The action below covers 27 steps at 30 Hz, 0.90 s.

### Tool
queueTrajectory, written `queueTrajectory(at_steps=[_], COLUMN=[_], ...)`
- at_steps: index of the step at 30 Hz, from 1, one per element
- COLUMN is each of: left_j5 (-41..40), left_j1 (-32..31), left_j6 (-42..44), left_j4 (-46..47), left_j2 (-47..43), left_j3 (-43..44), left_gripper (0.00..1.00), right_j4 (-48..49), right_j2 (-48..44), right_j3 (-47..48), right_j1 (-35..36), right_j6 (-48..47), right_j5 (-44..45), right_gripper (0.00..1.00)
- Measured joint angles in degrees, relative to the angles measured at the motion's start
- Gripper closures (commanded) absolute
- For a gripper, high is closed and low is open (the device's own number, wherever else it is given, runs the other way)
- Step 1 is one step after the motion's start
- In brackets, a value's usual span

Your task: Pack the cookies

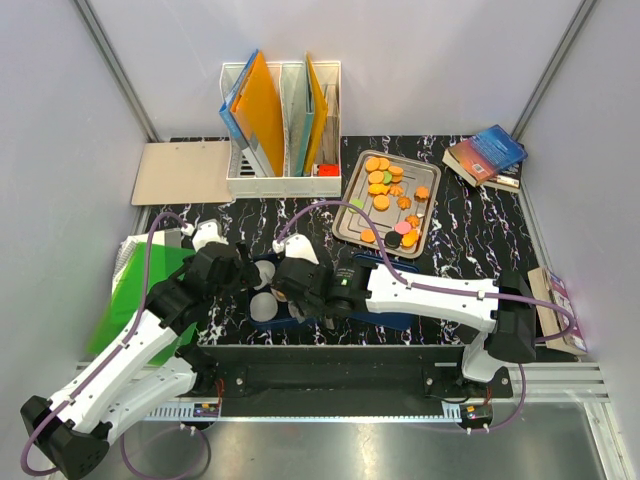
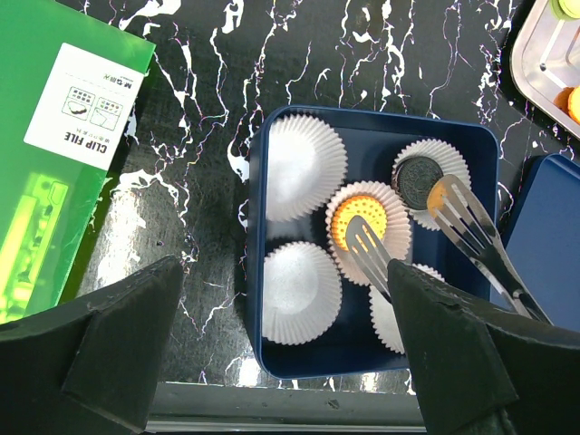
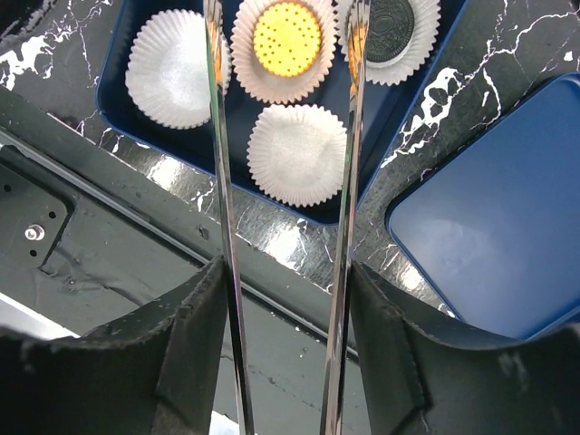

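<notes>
Right gripper [image 3: 285, 276] clamps the tongs [image 3: 220, 163], blades spread and empty over the blue box [image 2: 257, 272]. There an orange cookie [image 2: 360, 220] fills the centre cup [image 2: 399, 204] and a black cookie [image 2: 418, 177] the cup at upper right [image 2: 426, 147]. Left gripper [image 2: 285, 290] hangs wide open, empty; I judge the next pick is among the loose cookies [image 1: 388, 185] on the tray [image 1: 352, 222], up and right of the tongs in the top view, nearer the right arm

The top external camera looks down from high behind the near edge over the whole table [image 1: 480, 250]. The 2 wrist cameras face down, close above the blue box [image 2: 256, 254] both share.
</notes>
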Motion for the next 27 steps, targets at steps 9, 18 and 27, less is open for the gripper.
queueTrajectory(at_steps=[9,18,27], left_j5=[0.0,0.3,0.8], left_j1=[0.0,0.0,0.0], left_j6=[0.0,0.0,0.0], left_j4=[0.0,0.0,0.0], left_j2=[0.0,0.0,0.0], left_j3=[0.0,0.0,-0.5], left_gripper=[0.01,0.01,0.01], right_j4=[-3.2,-3.3,-0.5], right_j2=[-1.4,-13.5,-10.2], right_j3=[1.7,-0.8,-7.5], right_j1=[0.1,-19.6,-32.4], right_j6=[-0.1,-3.0,-6.5], right_j5=[6.0,9.0,5.9], right_gripper=[0.38,0.39,0.4])
